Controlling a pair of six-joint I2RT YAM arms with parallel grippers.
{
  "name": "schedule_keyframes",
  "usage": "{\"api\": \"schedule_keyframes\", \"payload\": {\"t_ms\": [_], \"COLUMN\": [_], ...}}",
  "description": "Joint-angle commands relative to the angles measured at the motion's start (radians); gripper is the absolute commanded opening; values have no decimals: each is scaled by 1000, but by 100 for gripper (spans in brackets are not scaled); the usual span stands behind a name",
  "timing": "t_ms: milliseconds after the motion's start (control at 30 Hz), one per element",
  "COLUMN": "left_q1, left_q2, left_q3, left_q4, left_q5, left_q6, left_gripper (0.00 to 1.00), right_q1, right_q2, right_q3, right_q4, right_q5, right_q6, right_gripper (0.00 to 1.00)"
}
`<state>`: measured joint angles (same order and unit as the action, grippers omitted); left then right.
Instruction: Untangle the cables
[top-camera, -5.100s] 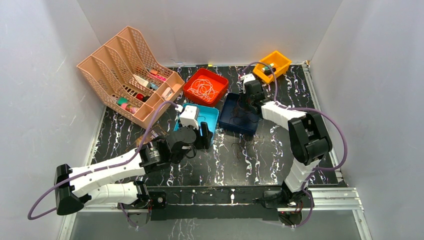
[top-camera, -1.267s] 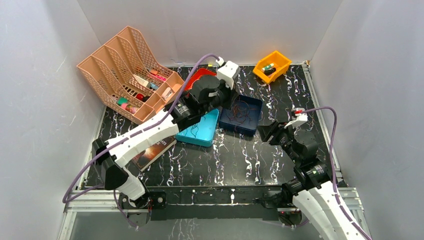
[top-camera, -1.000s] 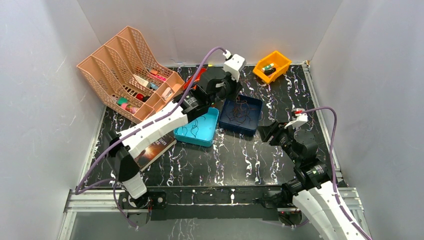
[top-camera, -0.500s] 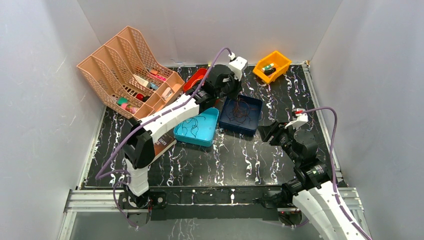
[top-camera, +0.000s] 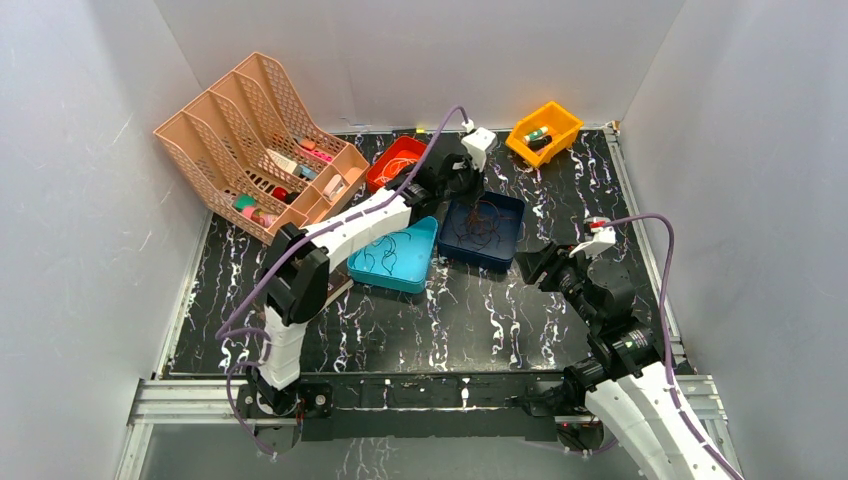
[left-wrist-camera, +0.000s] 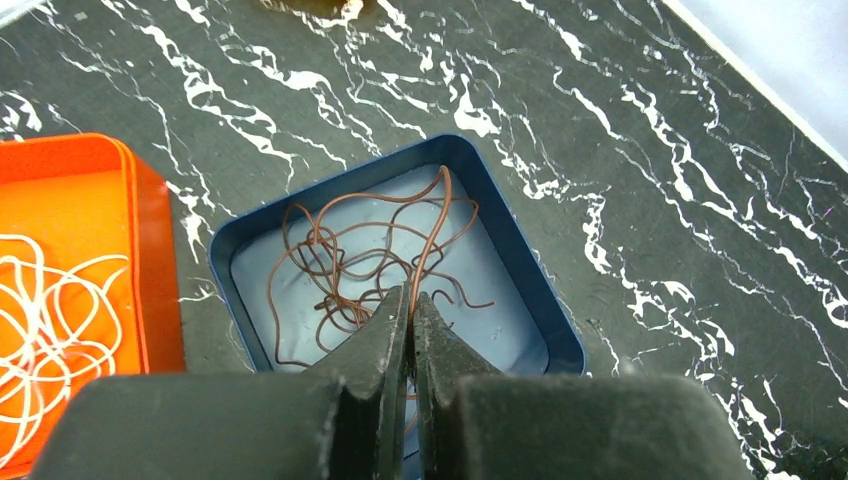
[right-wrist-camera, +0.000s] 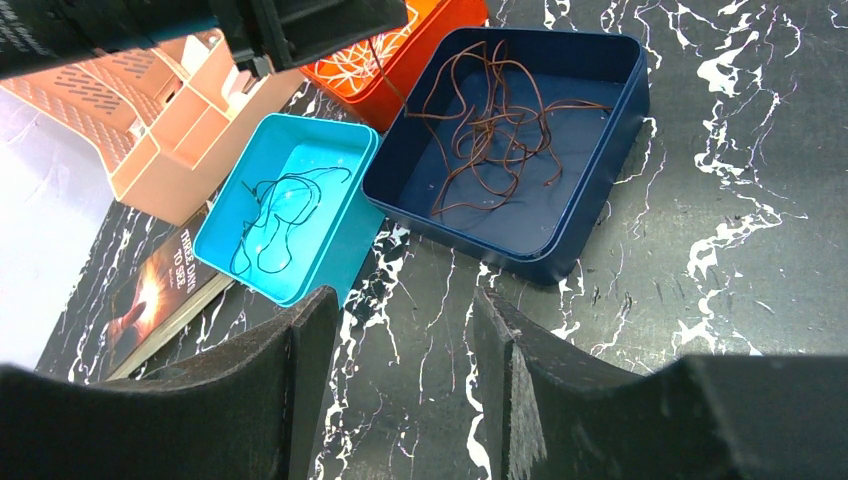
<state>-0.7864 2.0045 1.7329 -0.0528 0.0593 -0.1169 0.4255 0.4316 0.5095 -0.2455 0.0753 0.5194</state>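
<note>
Left tool (left-wrist-camera: 410, 300) clamped on brown cable (left-wrist-camera: 340, 250) strand above navy tray (left-wrist-camera: 490, 300); right tool (right-wrist-camera: 402, 300) jaws spread, empty, over surface (right-wrist-camera: 700, 200).

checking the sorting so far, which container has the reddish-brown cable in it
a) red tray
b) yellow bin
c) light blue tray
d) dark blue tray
d: the reddish-brown cable lies looped inside the dark blue tray, while the white cable sits in the red tray and the black cable in the light blue tray.
</note>
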Motion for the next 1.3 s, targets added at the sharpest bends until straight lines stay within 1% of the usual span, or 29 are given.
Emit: {"api": "schedule_keyframes", "payload": {"t_ms": [0, 200, 500, 667, 833, 967, 1167, 1267], "left_q1": [9, 9, 9, 9, 9, 9, 10, 9], "left_q2": [27, 120, 245, 275, 265, 228, 169, 141], "left_q3": [12, 50, 108, 120, 124, 113, 101, 93], "left_q4": [-1, -41, -92, -107, -118, -109, -107, -100], "left_q5": [51, 97, 129, 132, 128, 126, 119, 118], "left_q6": [-24, -39, -41, -35, -34, -28, -21, -21], "left_gripper": [0, 0, 0, 0, 0, 5, 23, 29], "right_q1": [1, 0, 0, 1, 0, 1, 0, 0], "right_q2": [-3, -4, -8, -6, -8, -7, -7, -2], "right_q3": [21, 20, 19, 23, 22, 23, 26, 30], "right_q4": [12, 8, -1, -2, -5, -3, 0, -1], "right_q5": [4, 3, 0, -6, -6, -9, -8, -11], "right_q6": [-1, 0, 4, 5, 6, 7, 8, 8], "right_gripper": [61, 61, 61, 61, 61, 61, 61, 61]}}
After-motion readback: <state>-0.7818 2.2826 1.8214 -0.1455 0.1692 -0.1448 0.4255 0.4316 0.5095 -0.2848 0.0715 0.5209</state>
